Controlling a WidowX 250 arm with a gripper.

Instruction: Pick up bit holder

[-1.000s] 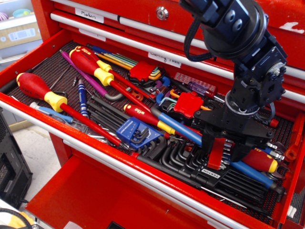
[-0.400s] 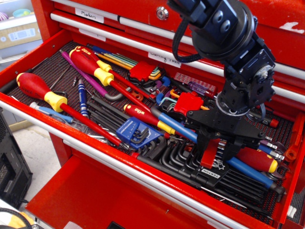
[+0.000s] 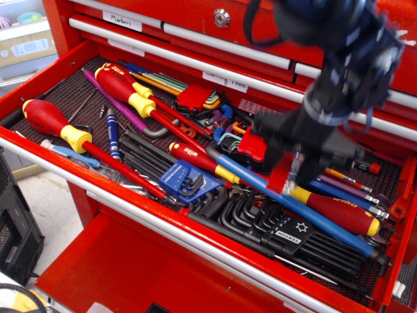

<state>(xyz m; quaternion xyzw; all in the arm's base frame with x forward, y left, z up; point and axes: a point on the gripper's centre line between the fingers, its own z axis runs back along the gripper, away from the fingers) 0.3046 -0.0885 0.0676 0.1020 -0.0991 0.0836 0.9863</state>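
Note:
The bit holder (image 3: 280, 177) is a narrow red bar with silver bits along its right side. It hangs upright between my black fingers, lifted a little above the tools in the open red drawer (image 3: 130, 215). My gripper (image 3: 291, 171) is motion-blurred and shut on the bit holder over the drawer's right half. The bar's upper end is hidden by the fingers.
Under the gripper lie a blue-shaft screwdriver (image 3: 293, 208) and a black hex-key rack (image 3: 287, 235). A blue hex-key holder (image 3: 186, 182) lies in the middle, squarish red holders (image 3: 195, 96) further back, and red-and-yellow screwdrivers (image 3: 52, 124) at the left. A closed drawer front (image 3: 195, 36) rises behind.
The gripper has risen and moved back-left with the bit holder in it. The bar has come up out of the tools, uncovering the red-and-yellow screwdriver handle below.

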